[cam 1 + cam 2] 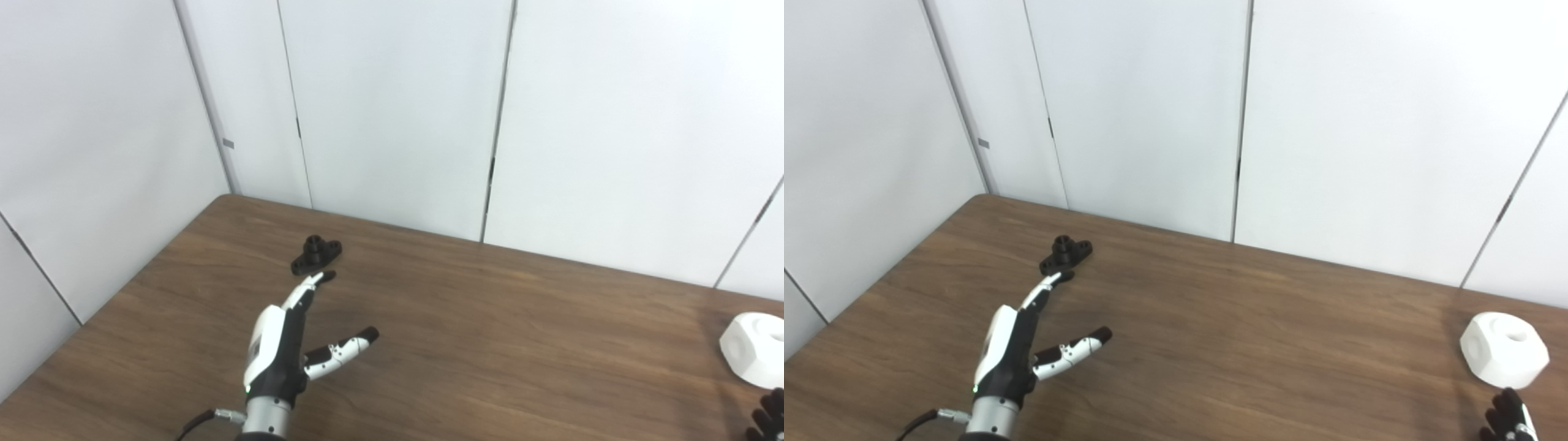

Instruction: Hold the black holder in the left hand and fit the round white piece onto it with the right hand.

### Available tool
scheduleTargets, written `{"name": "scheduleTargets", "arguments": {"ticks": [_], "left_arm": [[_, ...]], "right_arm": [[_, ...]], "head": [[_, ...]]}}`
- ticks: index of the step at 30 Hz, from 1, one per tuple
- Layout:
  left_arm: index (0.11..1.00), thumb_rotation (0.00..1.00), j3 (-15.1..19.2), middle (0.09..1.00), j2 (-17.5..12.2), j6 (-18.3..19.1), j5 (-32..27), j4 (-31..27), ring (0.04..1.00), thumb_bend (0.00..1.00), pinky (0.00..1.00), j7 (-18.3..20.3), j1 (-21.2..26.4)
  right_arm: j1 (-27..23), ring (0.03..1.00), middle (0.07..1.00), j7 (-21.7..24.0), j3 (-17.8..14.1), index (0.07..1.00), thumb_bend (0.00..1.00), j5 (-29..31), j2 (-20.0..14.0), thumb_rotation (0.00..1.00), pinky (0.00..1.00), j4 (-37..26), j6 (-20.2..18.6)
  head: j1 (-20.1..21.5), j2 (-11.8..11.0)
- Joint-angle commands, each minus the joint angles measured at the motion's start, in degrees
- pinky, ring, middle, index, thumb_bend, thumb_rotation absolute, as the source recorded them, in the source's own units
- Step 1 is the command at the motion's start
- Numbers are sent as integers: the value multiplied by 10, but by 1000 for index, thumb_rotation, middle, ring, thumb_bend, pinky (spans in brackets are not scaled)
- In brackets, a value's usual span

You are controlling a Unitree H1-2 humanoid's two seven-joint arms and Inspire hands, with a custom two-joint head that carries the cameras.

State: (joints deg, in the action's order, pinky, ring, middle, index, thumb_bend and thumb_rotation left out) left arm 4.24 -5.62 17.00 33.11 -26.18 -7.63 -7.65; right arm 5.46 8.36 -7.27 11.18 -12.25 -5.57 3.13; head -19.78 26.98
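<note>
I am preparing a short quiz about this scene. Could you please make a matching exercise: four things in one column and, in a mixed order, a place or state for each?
Things:
1. black holder
2. round white piece
3. left hand
4. right hand

Places or states:
A. at the bottom right corner, mostly cut off
B. open, fingers stretched forward
C. far right on the table
D. on the table, just beyond fingertips

Pairs: 1-D, 2-C, 3-B, 4-A

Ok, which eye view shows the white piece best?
The right eye view: the whole white piece shows, with its top hole, on the table. The left eye view cuts it off at the frame's right edge.
</note>
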Motion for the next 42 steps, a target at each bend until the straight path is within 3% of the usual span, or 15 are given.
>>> {"name": "scheduleTargets", "arguments": {"ticks": [1, 9, 14, 23, 32, 36, 42], "left_arm": [[875, 440, 2, 938, -16, 12, 42, -21, 967, 902, 946, 3, 17], [838, 536, 7, 945, -66, 57, 142, -10, 983, 898, 1000, 34, 46], [791, 537, 24, 923, -82, 66, 174, 22, 972, 909, 1000, 17, 72], [784, 518, 44, 918, -100, 66, 178, 66, 967, 883, 1000, 9, 103], [794, 550, 51, 929, -126, 97, 181, 119, 973, 873, 1000, 35, 143], [795, 528, 64, 933, -125, 99, 170, 144, 980, 856, 1000, 43, 160], [782, 458, 68, 924, -124, 93, 140, 184, 965, 830, 999, 20, 177]], "right_arm": [[-1, 1000, 1000, -3, 1, 1000, 623, 0, 7, 1000, 1000, -6, 6], [-4, 1000, 1000, -9, 1, 1000, 624, -10, 11, 1000, 1000, -7, 3], [-4, 1000, 1000, -9, 1, 1000, 632, -14, 15, 1000, 1000, -4, 10], [0, 1000, 1000, -3, 5, 1000, 585, -12, 18, 1000, 1000, -10, 13], [6, 1000, 1000, -6, 5, 1000, 551, -11, 20, 1000, 1000, -21, -2], [6, 1000, 1000, -4, 6, 1000, 553, -11, 20, 1000, 1000, -23, -3], [6, 1000, 1000, -2, 8, 1000, 583, -8, 20, 1000, 1000, -20, 0]], "head": [[-1, 1], [-1, 1], [0, 1], [7, 2], [8, 5], [8, 6], [10, 7]]}}
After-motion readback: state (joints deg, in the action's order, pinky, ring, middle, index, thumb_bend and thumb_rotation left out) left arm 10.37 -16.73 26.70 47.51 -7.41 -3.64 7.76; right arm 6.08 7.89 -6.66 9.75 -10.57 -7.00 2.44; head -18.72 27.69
